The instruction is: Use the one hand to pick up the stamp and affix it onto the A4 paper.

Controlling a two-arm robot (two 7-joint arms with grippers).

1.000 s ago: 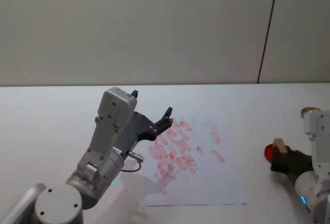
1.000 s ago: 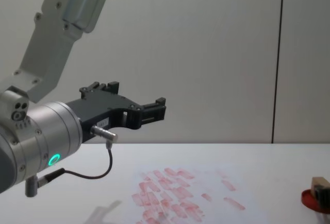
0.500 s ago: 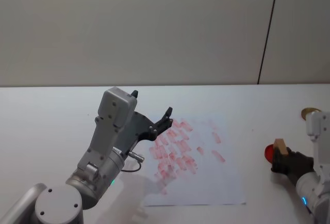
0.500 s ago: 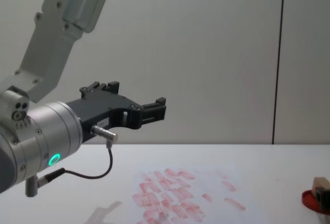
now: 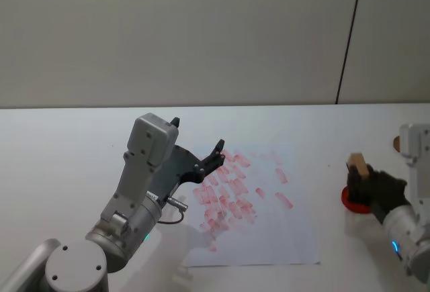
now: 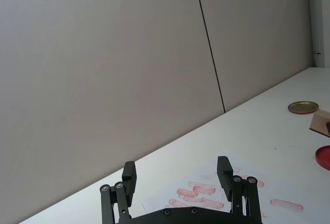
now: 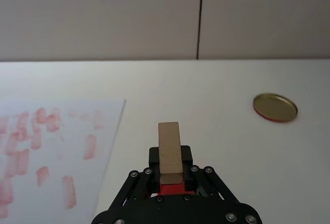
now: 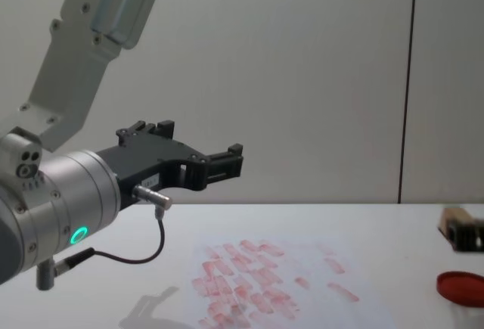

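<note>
Head view puts the right gripper point(image 5: 363, 186) at the right edge of the frame, closed on the stamp point(image 5: 358, 165), whose tan top sticks up above the black fingers. The red ink pad point(image 5: 351, 202) lies on the white table point(image 5: 67, 144) directly under it. In the chest view the stamp point(image 8: 454, 213) hangs at the right edge with a clear gap of bare table between it and the ink pad point(image 8: 461, 283) below, so it is off the pad and in the air. The right wrist view confirms the grip: both jaws press against the sides of the upright block point(image 7: 169, 140).

The pick-up therefore looks done. Whether the stamp's face carries ink cannot be told, since that face is hidden.

What remains is the carry across to the A4 paper point(image 5: 275, 238), which lies in the lower middle of the head view, well apart from the stamp, and then the press down. Its right half has bare space among the red marks.

The left gripper point(image 6: 176, 180) hovers idle above the left side of the sheet, jaws apart and empty. A gold lid point(image 7: 275, 106) sits aside on the table.
</note>
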